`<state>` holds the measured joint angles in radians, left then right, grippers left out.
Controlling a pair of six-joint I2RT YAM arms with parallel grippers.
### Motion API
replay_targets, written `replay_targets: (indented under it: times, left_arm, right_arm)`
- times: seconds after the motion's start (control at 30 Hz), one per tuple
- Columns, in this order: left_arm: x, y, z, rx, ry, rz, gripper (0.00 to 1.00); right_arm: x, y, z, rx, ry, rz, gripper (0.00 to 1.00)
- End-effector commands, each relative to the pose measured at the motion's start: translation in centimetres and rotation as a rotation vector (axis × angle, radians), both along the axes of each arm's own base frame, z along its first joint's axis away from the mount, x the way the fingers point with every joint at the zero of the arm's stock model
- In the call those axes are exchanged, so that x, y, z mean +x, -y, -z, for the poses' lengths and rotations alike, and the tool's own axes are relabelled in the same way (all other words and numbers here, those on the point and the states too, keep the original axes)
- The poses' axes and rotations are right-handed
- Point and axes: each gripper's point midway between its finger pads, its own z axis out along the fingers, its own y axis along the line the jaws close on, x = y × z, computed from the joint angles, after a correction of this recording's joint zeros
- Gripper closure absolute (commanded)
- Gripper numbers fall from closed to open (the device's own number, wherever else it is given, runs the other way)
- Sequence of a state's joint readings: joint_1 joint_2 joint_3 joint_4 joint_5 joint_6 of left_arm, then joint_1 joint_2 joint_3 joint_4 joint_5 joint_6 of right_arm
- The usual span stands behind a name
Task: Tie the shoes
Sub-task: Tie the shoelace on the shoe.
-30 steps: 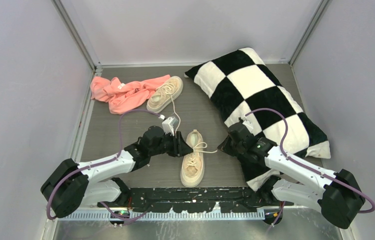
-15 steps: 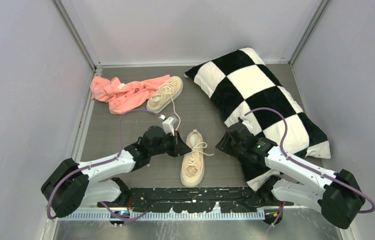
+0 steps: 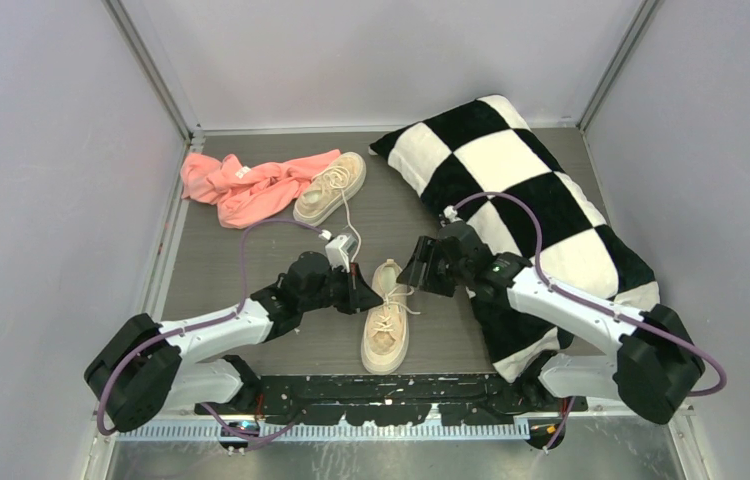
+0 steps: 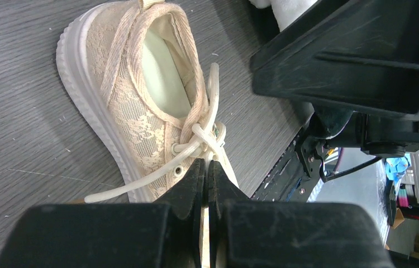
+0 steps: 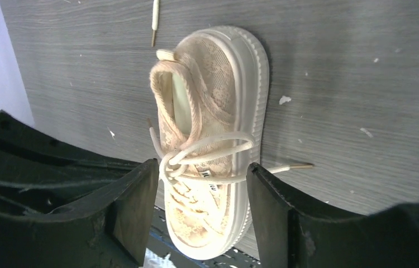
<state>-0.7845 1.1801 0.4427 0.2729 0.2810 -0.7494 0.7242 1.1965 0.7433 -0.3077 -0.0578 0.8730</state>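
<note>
The near shoe [image 3: 387,325] is a beige sneaker lying in front of the arm bases, heel pointing away; its cream laces [image 4: 210,120] cross in a loose knot over the tongue. My left gripper [image 3: 364,289] [image 4: 206,163] is against that shoe's left side, shut on a lace at the knot. My right gripper [image 3: 417,272] [image 5: 201,190] hangs open just right of the shoe and above it, with nothing between its fingers. One lace end [image 5: 291,166] trails onto the table at the right. The other shoe [image 3: 331,187] lies farther back, its lace running forward.
A pink cloth [image 3: 241,185] lies at the back left, touching the far shoe. A black-and-white checkered pillow [image 3: 541,190] fills the right side, under my right arm. Grey walls close in the table on three sides.
My left gripper has shut at the near shoe's lace knot. My right gripper has opened and moved left from the pillow's edge toward the shoe.
</note>
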Motion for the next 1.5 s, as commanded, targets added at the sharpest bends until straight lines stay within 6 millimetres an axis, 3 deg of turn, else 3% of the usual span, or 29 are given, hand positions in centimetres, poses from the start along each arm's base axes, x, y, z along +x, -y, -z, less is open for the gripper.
replay_targets:
  times: [0.0,0.07,0.23,0.3,0.53,0.83,1.17,1.47]
  left_arm:
    - [0.9,1.0,-2.5,-0.051,0.061,0.009,1.0]
    - [0.9,1.0,-2.4,-0.051,0.062,0.007,0.99]
    - [0.8,1.0,-2.2,-0.053,0.056,0.011,1.0]
    - [0.7,1.0,-2.1,-0.052,0.055,0.013,1.0]
    - [0.7,0.8,-2.1,-0.055,0.058,0.006,1.0]
    - [0.4,0.6,-2.0,-0.056,0.052,0.006,1.0]
    - [0.4,0.7,-1.8,-0.054,0.05,0.009,1.0]
    - [0.5,0.7,-1.5,-0.05,0.046,0.008,1.0]
  right_arm:
    - [-0.6,-1.8,0.1,0.093,-0.132,0.034,0.35]
    - [-0.7,-2.2,0.3,0.14,-0.173,0.073,0.37]
    - [-0.5,-1.7,0.6,0.159,-0.172,0.131,0.58]
    - [-0.5,-1.5,0.6,0.151,-0.166,0.136,0.61]
    - [0.1,-0.5,2.1,0.097,-0.153,0.178,0.57]
    - [-0.2,-1.9,3.6,0.183,-0.224,0.19,0.55]
    - [0.0,-0.2,4.0,0.208,-0.223,0.257,0.56]
    - [0.0,-1.5,4.7,0.311,-0.271,0.264,0.57]
